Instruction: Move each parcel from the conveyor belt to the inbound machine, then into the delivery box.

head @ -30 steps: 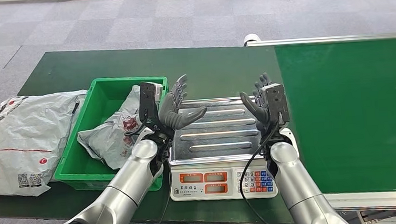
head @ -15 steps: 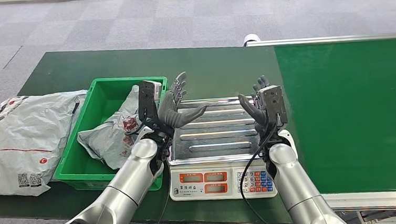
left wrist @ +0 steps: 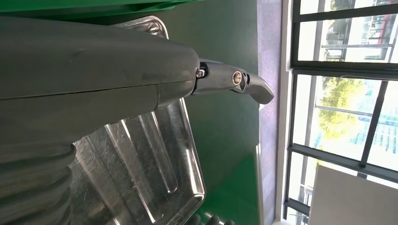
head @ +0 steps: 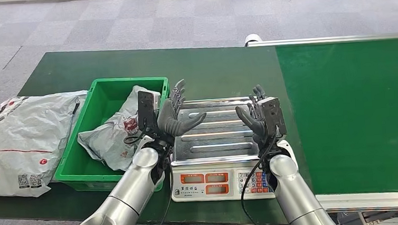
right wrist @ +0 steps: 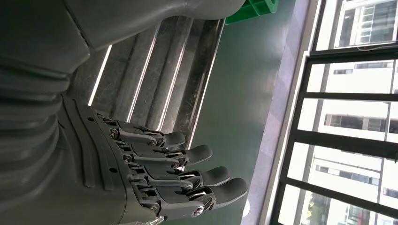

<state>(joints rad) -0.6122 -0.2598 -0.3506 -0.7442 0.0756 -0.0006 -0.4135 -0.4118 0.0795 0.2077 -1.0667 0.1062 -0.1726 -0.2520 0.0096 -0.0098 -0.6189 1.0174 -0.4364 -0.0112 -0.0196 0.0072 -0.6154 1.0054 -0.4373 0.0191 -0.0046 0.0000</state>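
no text can be read: the scale (head: 220,181) panel and the bag (head: 21,141) prints are too small.

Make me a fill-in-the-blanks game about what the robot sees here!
1. Both hands, left and right, hover over the silver ____ of the scale.
2. A crumpled parcel lies inside the ____ bin.
3. The green belt carries ____ parcels.
4. A second, flat parcel lies on the table on the bin's ____ side.

Missing words: tray; green; no; left
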